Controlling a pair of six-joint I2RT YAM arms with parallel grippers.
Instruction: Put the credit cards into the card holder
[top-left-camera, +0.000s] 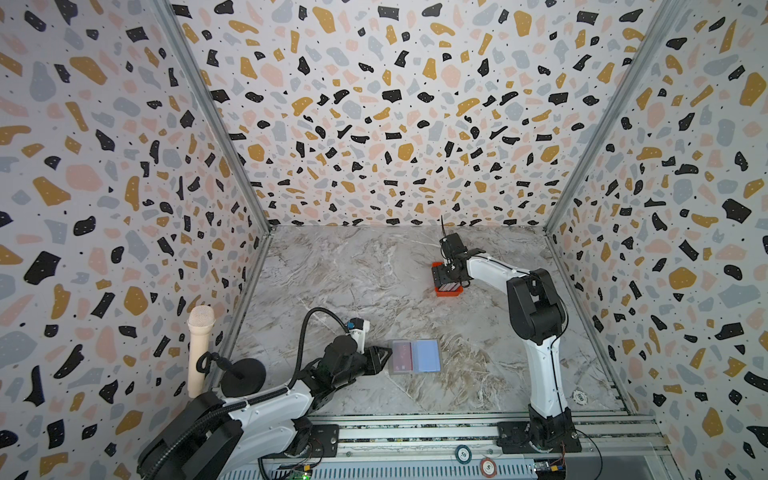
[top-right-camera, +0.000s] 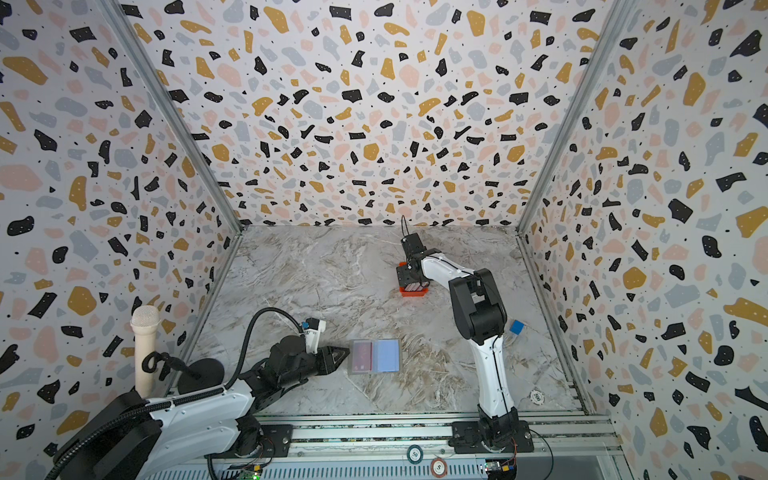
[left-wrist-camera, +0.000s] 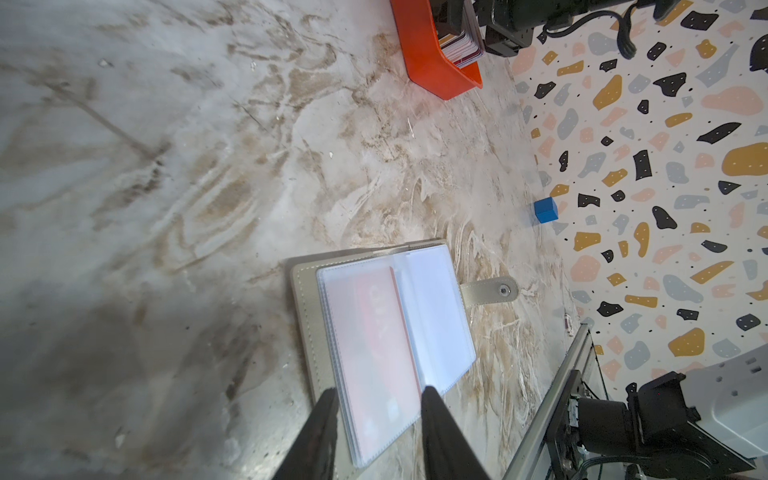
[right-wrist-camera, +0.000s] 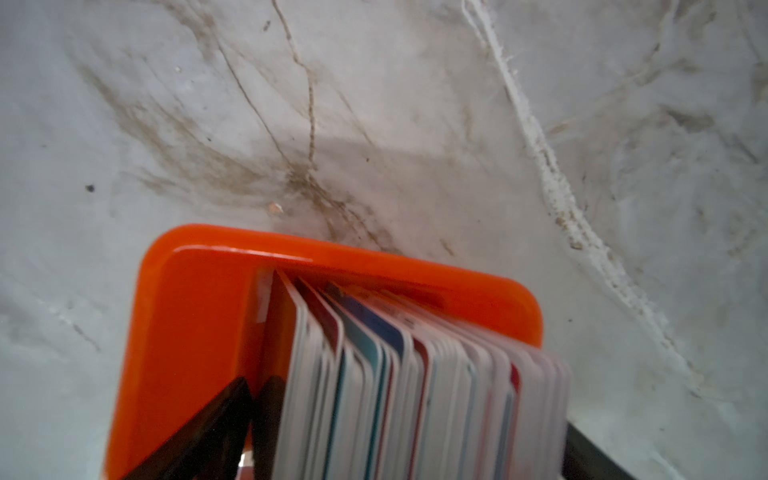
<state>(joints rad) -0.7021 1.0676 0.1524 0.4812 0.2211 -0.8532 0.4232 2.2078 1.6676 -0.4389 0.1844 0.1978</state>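
Right end effector (top-left-camera: 445, 281) stands with jaws wide astride the upright stack of thin plastic credit cards (right-wrist-camera: 415, 374) in the small orange plastic tray (top-left-camera: 448, 294), well apart across the marbled tabletop (top-left-camera: 353, 270) from the open flat grey card holder (left-wrist-camera: 307, 316). Left end effector (left-wrist-camera: 380, 399), jaws part-way apart, sits over that holder's edge, one red card (left-wrist-camera: 382, 332) already pocketed. Step judged: picking another card; next move calls for closing on a single card, not the stack.

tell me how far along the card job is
Done: the card holder lies open with one red card in a pocket. In hand: the right arm's jaws stand wide around the card stack in the orange tray, nothing lifted; the left arm's jaws sit at the holder's edge. Left: that whole stack.
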